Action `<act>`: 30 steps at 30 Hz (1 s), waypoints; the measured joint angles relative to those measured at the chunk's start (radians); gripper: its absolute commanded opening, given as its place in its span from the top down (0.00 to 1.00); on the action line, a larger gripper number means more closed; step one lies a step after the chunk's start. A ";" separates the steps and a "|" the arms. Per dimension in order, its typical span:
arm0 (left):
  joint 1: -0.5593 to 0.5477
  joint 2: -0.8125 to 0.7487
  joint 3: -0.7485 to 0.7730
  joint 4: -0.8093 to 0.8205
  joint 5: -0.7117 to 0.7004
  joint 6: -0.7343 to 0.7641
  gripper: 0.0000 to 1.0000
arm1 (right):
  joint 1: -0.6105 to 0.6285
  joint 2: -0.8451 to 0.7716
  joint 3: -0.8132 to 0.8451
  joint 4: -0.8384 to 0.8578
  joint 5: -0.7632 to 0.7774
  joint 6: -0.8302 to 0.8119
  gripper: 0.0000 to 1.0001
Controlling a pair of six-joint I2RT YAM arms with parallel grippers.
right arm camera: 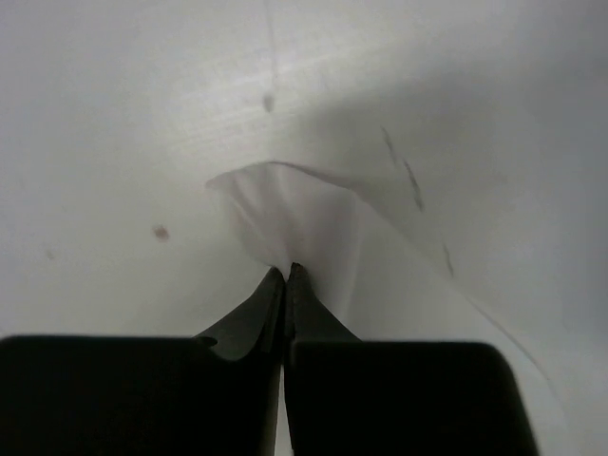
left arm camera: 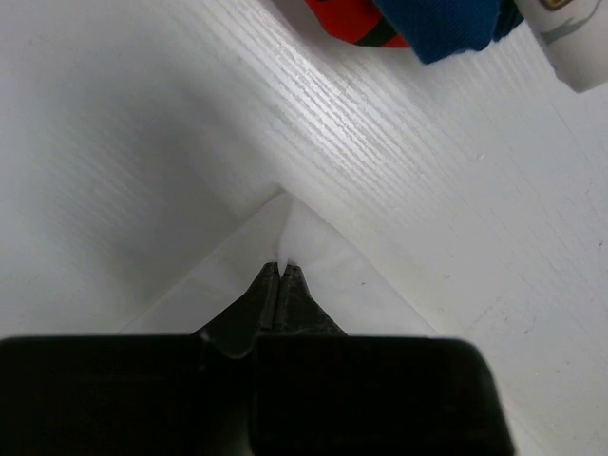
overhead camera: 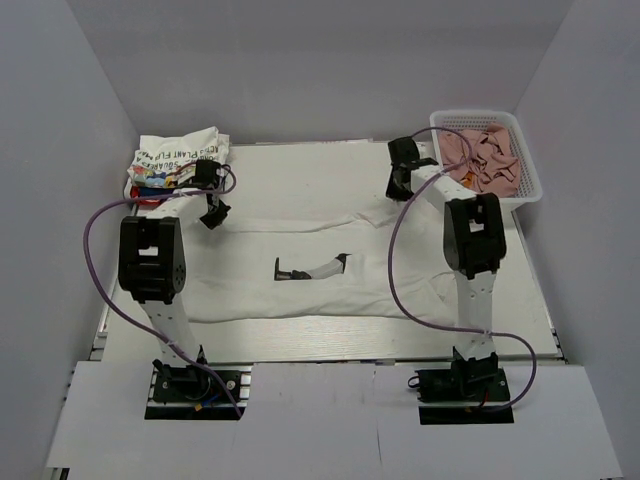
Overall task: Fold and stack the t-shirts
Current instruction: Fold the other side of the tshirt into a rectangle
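Note:
A large plain white t-shirt [overhead camera: 300, 265] lies spread across the table, with a small black mark near its middle. My left gripper [overhead camera: 213, 214] is shut on its far left corner [left arm camera: 294, 228], the cloth pinched between the fingertips. My right gripper [overhead camera: 398, 186] is shut on its far right corner [right arm camera: 294, 209], which bulges up from the jaws. A stack of folded t-shirts [overhead camera: 178, 158], white with black lettering on top and colourful and red ones below, sits at the far left; its edge shows in the left wrist view [left arm camera: 427, 24].
A white mesh basket [overhead camera: 527, 180] of pinkish-brown cloths [overhead camera: 482, 160] stands at the far right. Grey walls close in the table on three sides. Purple cables loop beside both arms.

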 measured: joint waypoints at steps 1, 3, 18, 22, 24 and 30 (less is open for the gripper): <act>0.000 -0.008 -0.007 0.001 0.000 0.000 1.00 | 0.000 -0.056 -0.073 0.012 0.016 -0.001 1.00; 0.000 -0.031 -0.026 0.001 0.000 0.000 1.00 | 0.002 -0.176 -0.203 0.014 0.048 0.000 1.00; 0.000 -0.297 -0.197 -0.013 -0.006 0.000 1.00 | 0.045 -0.875 -0.756 -0.029 0.071 0.081 1.00; 0.000 -0.303 -0.197 -0.031 -0.014 0.000 1.00 | 0.072 -1.013 -0.816 -0.102 0.070 0.106 1.00; 0.000 -0.304 -0.198 -0.041 -0.015 0.000 1.00 | 0.086 -1.062 -0.825 -0.139 0.071 0.119 1.00; 0.000 -0.343 -0.231 -0.069 -0.016 0.000 1.00 | 0.132 -1.125 -0.843 -0.243 0.069 0.131 1.00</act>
